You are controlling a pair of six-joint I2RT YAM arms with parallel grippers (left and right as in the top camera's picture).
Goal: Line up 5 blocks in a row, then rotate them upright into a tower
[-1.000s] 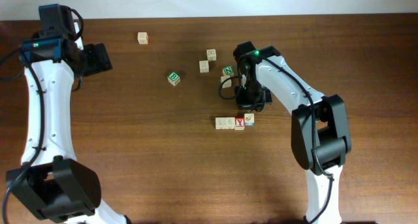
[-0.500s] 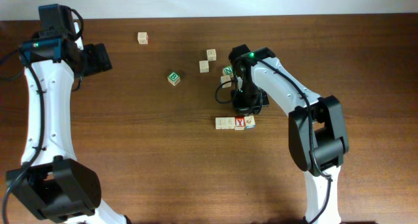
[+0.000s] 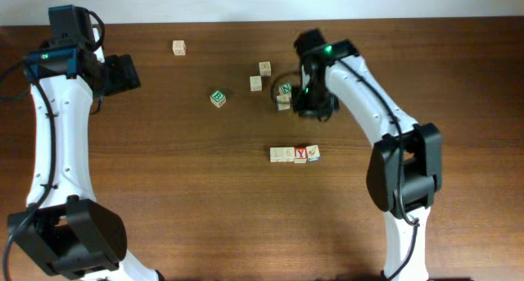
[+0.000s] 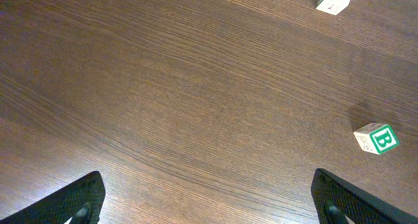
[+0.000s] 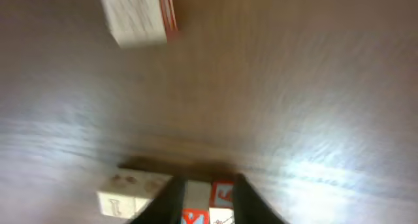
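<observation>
Dark wood surface [image 3: 205, 207], both arms over it. Left arm [image 3: 49, 133] runs up the left edge, well apart from every block. Right arm [image 3: 364, 97] reaches in from the lower right to mid-surface.

Left gripper [image 4: 209, 201]: jaws at full spread and empty, only bare wood between the fingertips [image 4: 72, 201].

Right gripper [image 3: 304, 102]: wrist view is motion-blurred but shows the two fingers [image 5: 157, 208] a narrow gap apart. Jaws part-open, nothing clamped. In the overhead it sits just beside the green N cube [image 3: 285, 89] and a tan block [image 3: 283, 104] right under that cube. Can't tell if it touches either.

Blocks: a row [image 3: 293, 154] of four lies lower in the overhead, apart from the right gripper, side by side and touching. Two tan blocks [image 3: 282, 154] on the left, then the Y block [image 3: 300, 154] with its red letter up. Last is the end block [image 3: 312, 151], with coloured marks too small to read and slightly skewed. The right wrist view shows this row through the finger gap. It also shows a pale block with a red side [image 5: 137, 15] at upper left, too blurred to identify.

Loose pale cubes farther up: one alone [image 3: 178, 47], and a pair [image 3: 260, 75] near each other, left of the N cube.

Green B cube [image 3: 217, 98] sits alone between the lone cube and the pair.
</observation>
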